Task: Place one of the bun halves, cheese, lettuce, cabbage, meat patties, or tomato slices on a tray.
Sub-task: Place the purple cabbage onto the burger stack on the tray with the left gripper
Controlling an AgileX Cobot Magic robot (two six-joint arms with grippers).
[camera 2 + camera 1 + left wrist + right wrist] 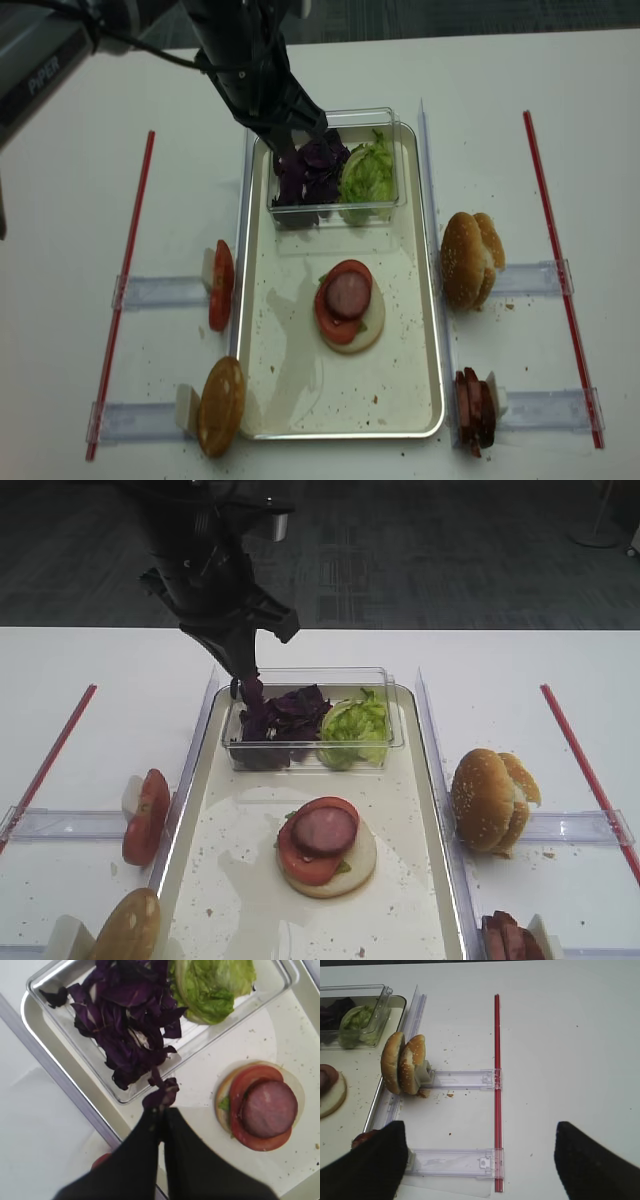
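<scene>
My left gripper (162, 1107) is shut on a dark purple cabbage strip (162, 1094). It hangs just above the left end of the clear box, where more cabbage (287, 714) lies beside the lettuce (355, 726). On the cream tray (400, 830) sits a bun half (352, 870) topped with a tomato slice (295, 852) and a meat patty (325, 830). My right gripper (480, 1160) is open above the table, right of the tray, with nothing between its fingers. Two bun halves (402, 1062) stand on edge ahead of it.
The clear plastic box (395, 730) takes up the tray's far end. Tomato slices (147, 815) and a bun half (125, 930) stand in holders left of the tray, meat patties (505, 938) at the lower right. Red strips (585, 770) run along both table sides.
</scene>
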